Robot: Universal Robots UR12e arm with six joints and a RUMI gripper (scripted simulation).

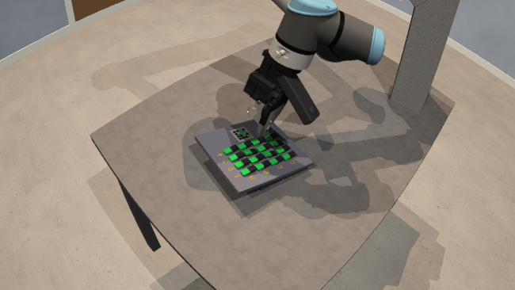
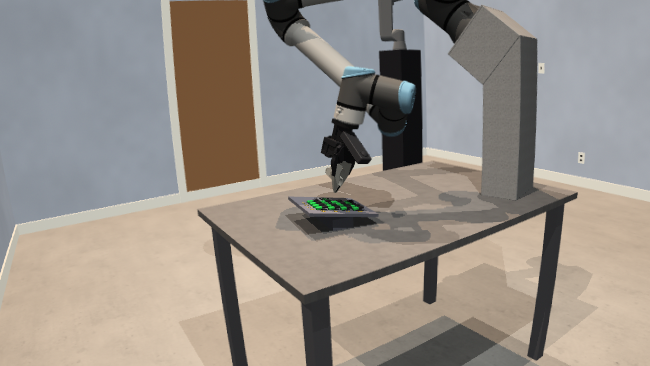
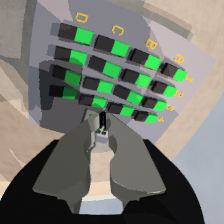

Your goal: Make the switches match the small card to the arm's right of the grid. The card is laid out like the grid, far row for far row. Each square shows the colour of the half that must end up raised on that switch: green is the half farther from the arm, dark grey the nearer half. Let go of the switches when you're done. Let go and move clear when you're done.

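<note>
On the tabletop (image 2: 450, 235) stands a grey pedestal (image 2: 505, 150) at the far corner, well apart from the grey switch panel (image 1: 214, 148) near the middle. The gripper (image 1: 265, 128), jaws fully closed on nothing, hangs tilted above the panel's edge nearest the pedestal, just beside the small card (image 1: 240, 134) and the switches (image 1: 257, 154).

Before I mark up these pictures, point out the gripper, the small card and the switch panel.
gripper (image 1: 265, 127): top view, between its closed fingertips.
small card (image 1: 239, 134): top view, its middle.
switch panel (image 1: 210, 147): top view, bare grey corner left of the switches.
</note>
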